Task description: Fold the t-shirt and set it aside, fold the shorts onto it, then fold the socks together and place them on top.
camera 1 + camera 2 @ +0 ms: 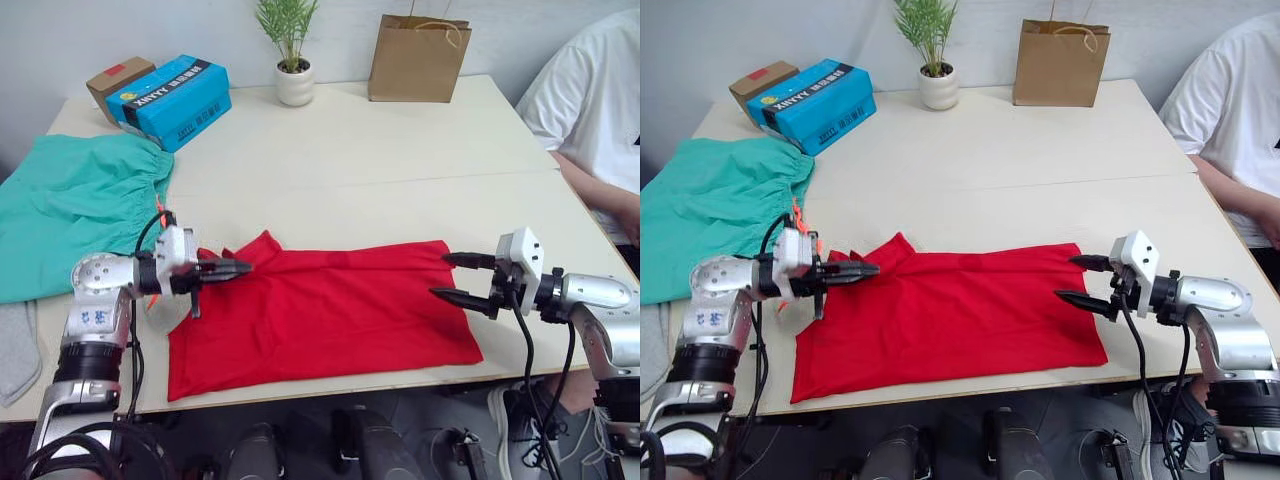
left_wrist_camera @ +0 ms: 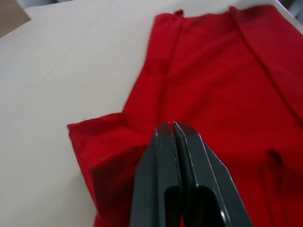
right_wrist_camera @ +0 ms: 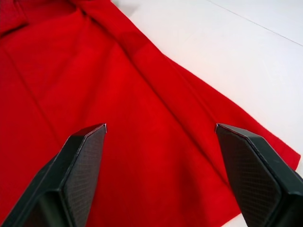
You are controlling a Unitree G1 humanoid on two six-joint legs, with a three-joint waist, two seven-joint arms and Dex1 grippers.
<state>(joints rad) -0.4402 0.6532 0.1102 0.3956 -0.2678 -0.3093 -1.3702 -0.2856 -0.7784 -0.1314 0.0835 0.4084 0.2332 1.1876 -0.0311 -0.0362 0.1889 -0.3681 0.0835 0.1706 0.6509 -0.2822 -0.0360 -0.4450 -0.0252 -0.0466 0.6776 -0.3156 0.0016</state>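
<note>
The red t-shirt [image 1: 320,310] lies spread flat on the near part of the white counter [image 1: 400,150], already folded into a wide band running left to right, with one short flap turned up at its far left corner. The left end effector [image 1: 232,268] hovers at that left corner, its two black fingers pressed together with no cloth visibly between them. The right end effector [image 1: 455,277] sits at the shirt's right edge with its fingers spread wide, one fingertip above the far corner and one over the cloth just inside the edge. The teal-green shorts [image 1: 70,200] lie bunched at the counter's left side, just beside the shirt, their orange-pink drawstring [image 1: 160,212] showing near the left wrist. A light grey sock [image 1: 14,345] lies at the near left edge. Farther back stand a blue box [image 1: 175,98], a brown box [image 1: 115,80], a potted plant [image 1: 292,45] and a paper bag [image 1: 418,58]. A person in a white t-shirt [image 1: 590,90] sits at the right.
</note>
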